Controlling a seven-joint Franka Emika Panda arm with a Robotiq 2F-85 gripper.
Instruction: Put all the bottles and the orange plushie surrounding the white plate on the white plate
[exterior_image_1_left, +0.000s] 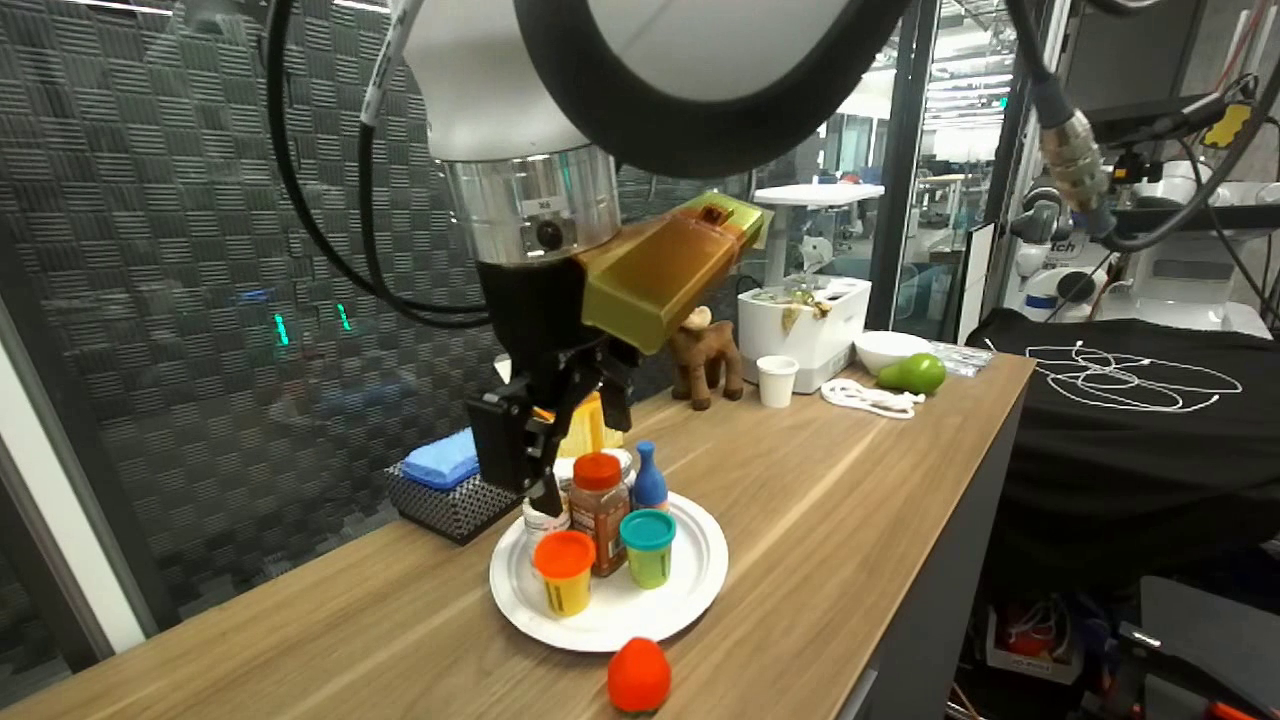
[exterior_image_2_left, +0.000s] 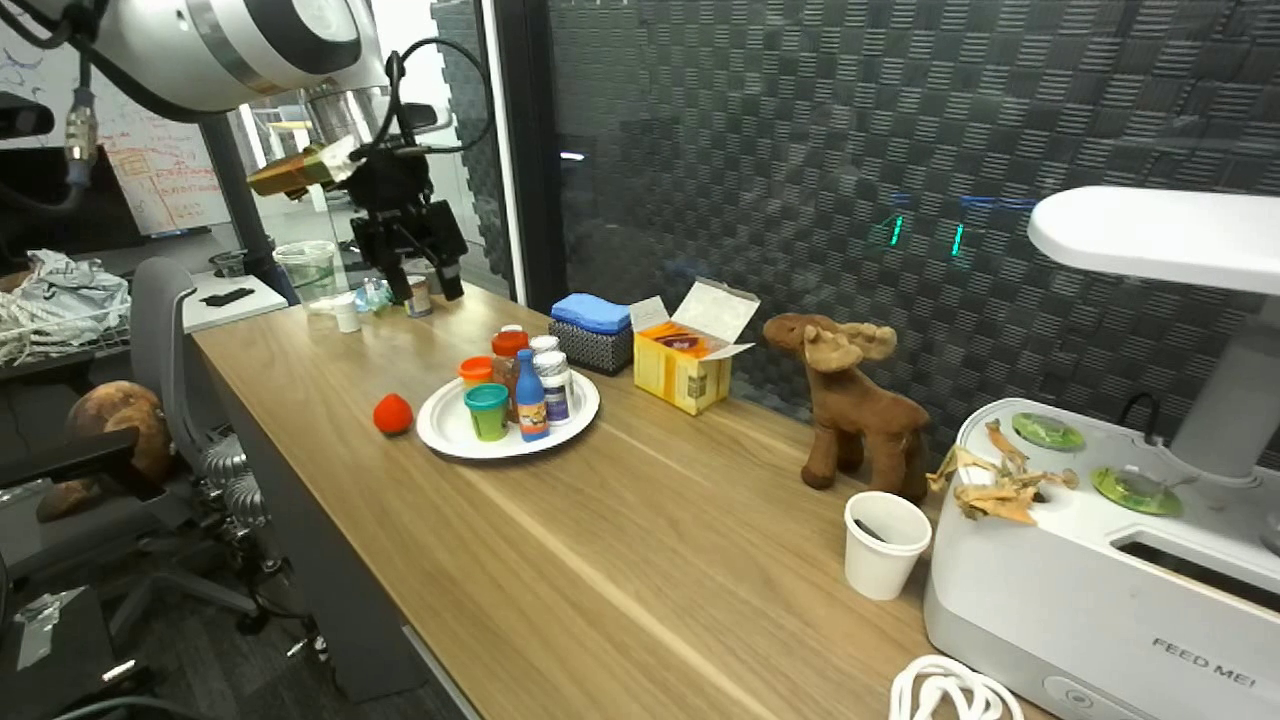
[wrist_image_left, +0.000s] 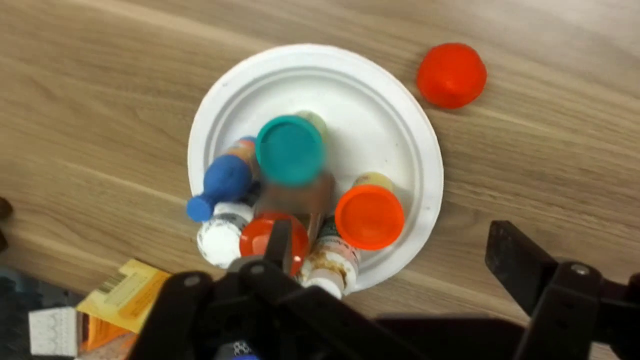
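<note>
My gripper hangs spread, empty. I should centre over the plushie, below and aside, before pinching softly.

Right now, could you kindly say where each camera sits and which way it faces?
In an exterior view: above the table, facing along it past the white plate toward the bowl; arm and fingers show.
In an exterior view: near the planter, facing back toward the plate; arm and fingers show.
Wrist view: on the arm, facing down onto the plate; fingers show.
Both exterior views share plate, planter and brown moose.
</note>
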